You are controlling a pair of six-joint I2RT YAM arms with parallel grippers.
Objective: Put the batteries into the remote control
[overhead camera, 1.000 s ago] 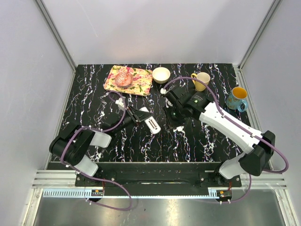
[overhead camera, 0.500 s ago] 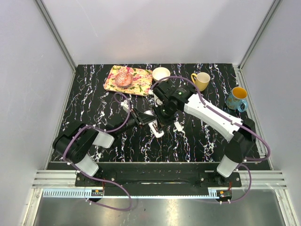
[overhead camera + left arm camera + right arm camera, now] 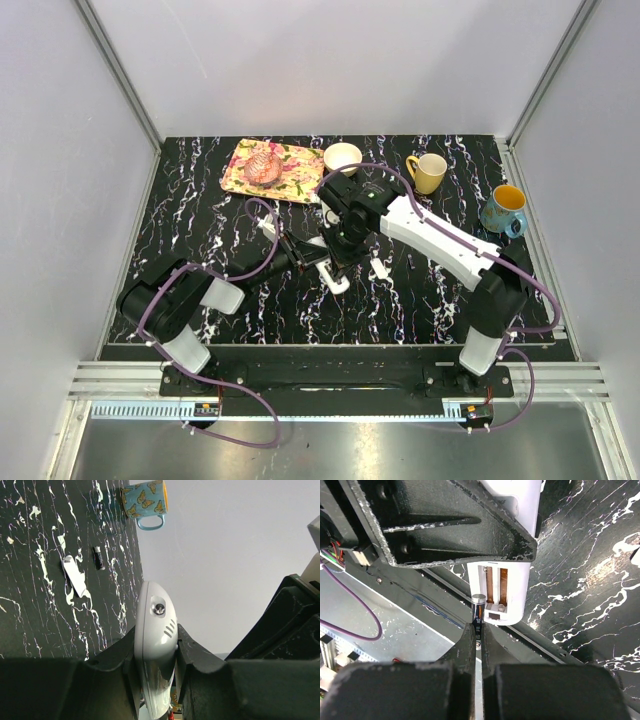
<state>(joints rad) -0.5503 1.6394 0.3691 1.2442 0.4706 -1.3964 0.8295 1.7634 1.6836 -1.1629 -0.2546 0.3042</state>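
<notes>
Mid-table, your left gripper is clamped on the remote, one finger on each broad face. You can't tell whether the remote touches the table. The right gripper is closed on a battery, a dark one with a silver cap, pinched at its lower end. That battery sits just beside the left edge of the remote's open bay, outside the slot (contact with the casing can't be judged). The bay faces the right wrist camera, and two copper strips show inside. In the top view both grippers meet over the remote, in front of the bowl.

A second battery lies flat on the table to the right of the grippers, near the white cover but apart from it. A butterfly mug stands well beyond them, by the right edge.
</notes>
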